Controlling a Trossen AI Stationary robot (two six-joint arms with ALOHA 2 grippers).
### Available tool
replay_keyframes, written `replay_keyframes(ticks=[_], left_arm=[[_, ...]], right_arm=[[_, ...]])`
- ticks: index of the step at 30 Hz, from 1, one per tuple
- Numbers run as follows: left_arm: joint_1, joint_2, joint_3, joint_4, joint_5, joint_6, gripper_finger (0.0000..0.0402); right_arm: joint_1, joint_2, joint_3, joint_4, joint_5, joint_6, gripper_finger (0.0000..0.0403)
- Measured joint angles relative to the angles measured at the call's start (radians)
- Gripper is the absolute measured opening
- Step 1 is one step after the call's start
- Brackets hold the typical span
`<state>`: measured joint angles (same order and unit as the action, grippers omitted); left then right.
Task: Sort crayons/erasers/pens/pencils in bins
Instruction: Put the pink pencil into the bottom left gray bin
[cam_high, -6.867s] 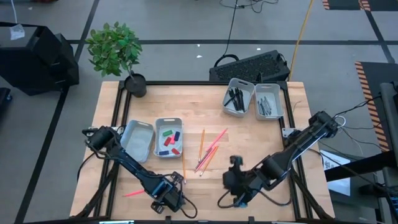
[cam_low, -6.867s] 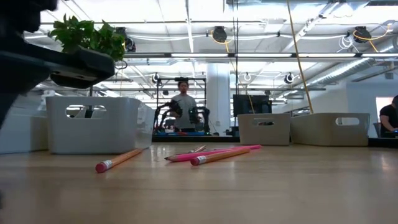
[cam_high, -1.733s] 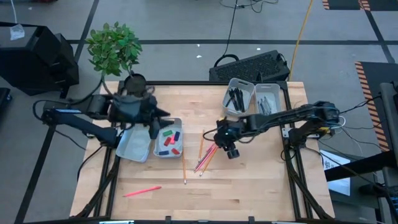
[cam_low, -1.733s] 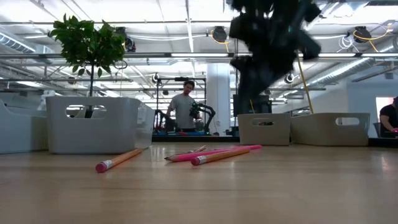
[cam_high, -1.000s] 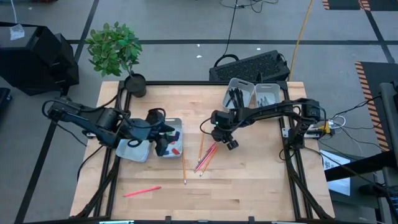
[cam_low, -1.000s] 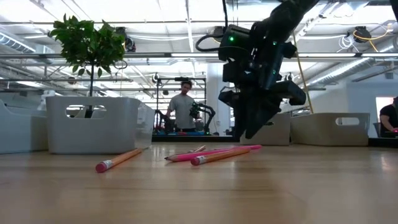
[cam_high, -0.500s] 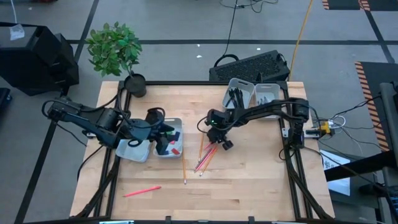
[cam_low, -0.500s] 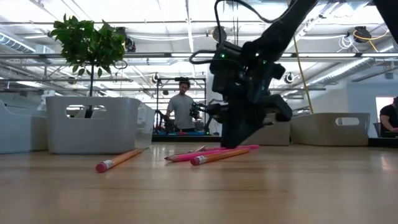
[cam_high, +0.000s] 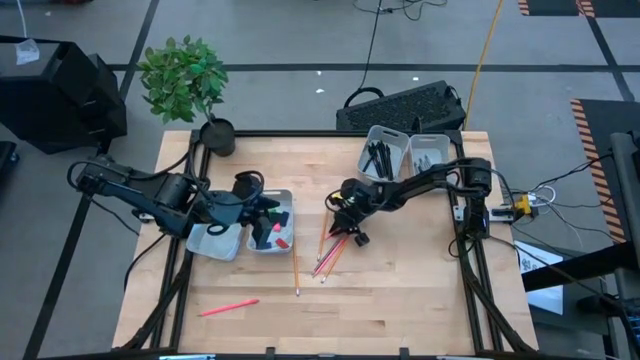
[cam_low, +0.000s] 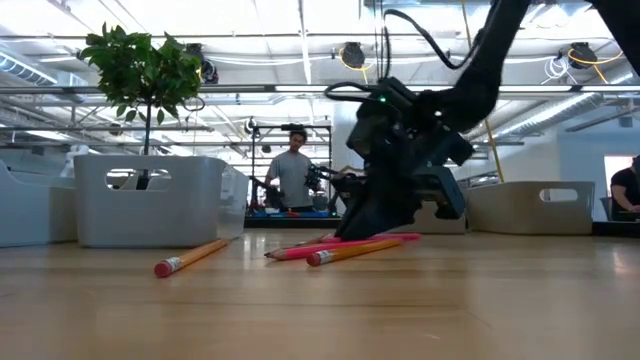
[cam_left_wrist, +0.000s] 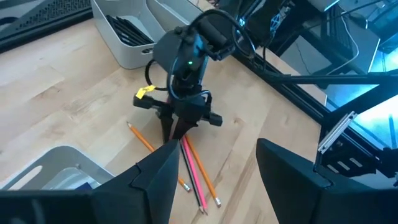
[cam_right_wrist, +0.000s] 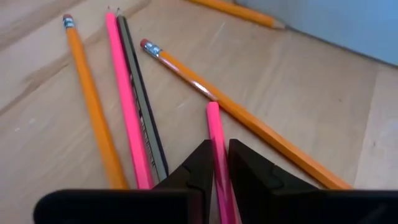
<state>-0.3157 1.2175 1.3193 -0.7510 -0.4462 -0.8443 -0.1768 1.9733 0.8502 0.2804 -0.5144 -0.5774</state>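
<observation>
Right claw (cam_right_wrist: 219, 163) closing on a thin pink wooden pencil (cam_right_wrist: 217, 140)

Pencil lies on the desk beside the orange pencils (cam_high: 323, 240), light, stiff and round (may roll); hold it mid-shaft. Left claw (cam_left_wrist: 214, 165), fingers apart, waits near them.

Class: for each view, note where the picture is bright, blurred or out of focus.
Low view: ceiling lights glare; near table soft. Right wrist view: near fingers blurred, pencils sharper. Left wrist view: bright blue glare at one edge. High view: even light.
</observation>
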Motion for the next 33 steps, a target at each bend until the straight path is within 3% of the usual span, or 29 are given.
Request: replay_keyframes(ticks=[6, 33], left_arm=[[0.008, 0.0, 0.0, 0.0, -0.001, -0.003, 0.0216], [0.029, 0.0, 0.0, 0.0, -0.001, 0.004, 0.0216]], right_arm=[[0.001, 0.003, -0.125, 0.179, 0.014, 0.077, 0.0045], [0.002, -0.022, -0.148, 0.174, 0.05, 0.09, 0.0013]])
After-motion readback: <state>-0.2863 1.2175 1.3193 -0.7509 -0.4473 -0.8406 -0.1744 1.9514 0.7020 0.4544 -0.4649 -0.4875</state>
